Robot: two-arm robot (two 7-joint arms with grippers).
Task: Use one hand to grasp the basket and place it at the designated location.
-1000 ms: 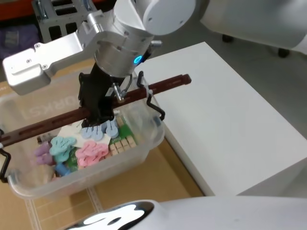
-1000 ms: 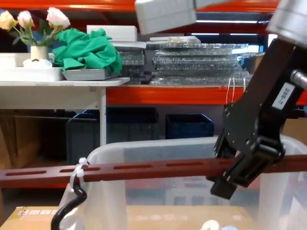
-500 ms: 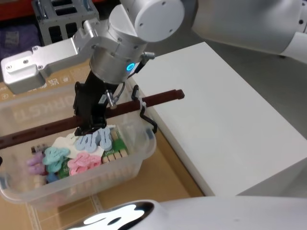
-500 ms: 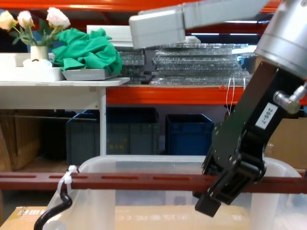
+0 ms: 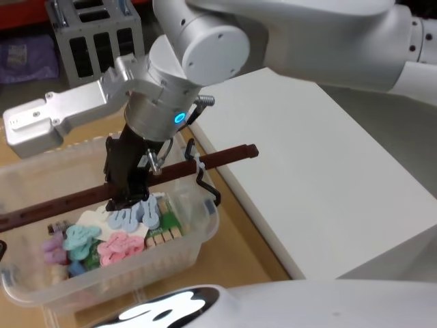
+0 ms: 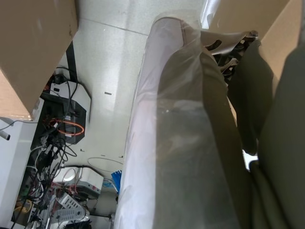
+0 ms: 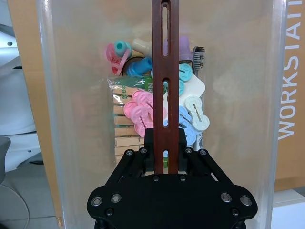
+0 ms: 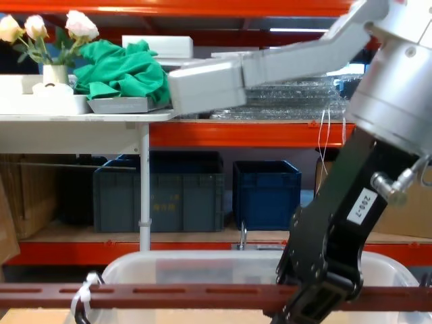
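**Status.** The right hand [image 5: 126, 198] is clamped on the dark brown slotted bar handle [image 5: 205, 156], near its middle. This bar spans the wide translucent whitish plastic basket [image 5: 130, 268]. In the head view the basket sits at 8 o'clock, over brown cardboard [image 5: 232, 253]. The white worktop [image 5: 307, 164] lies at its 3 o'clock. Pastel plastic pegs [image 5: 119, 242] and wooden clothespins are heaped inside.

**Risks.**
- The bar joins the basket through black wire hooks [image 5: 205, 184] and a white tie, so the load can swing under the hand and shed pegs.
- The slotted bar could slide through the grip and tip the basket endways.
- A low carry toward 3 o'clock could catch the basket wall on the worktop edge.

**Not verifiable.**
- The bar's end at 9 o'clock and its hook are cut off.
- The basket base is hidden by its contents, so it possibly rests on the cardboard rather than hanging free.
- No designated location is marked.
- The left arm's wrist view looks down to a floor strewn with cables.
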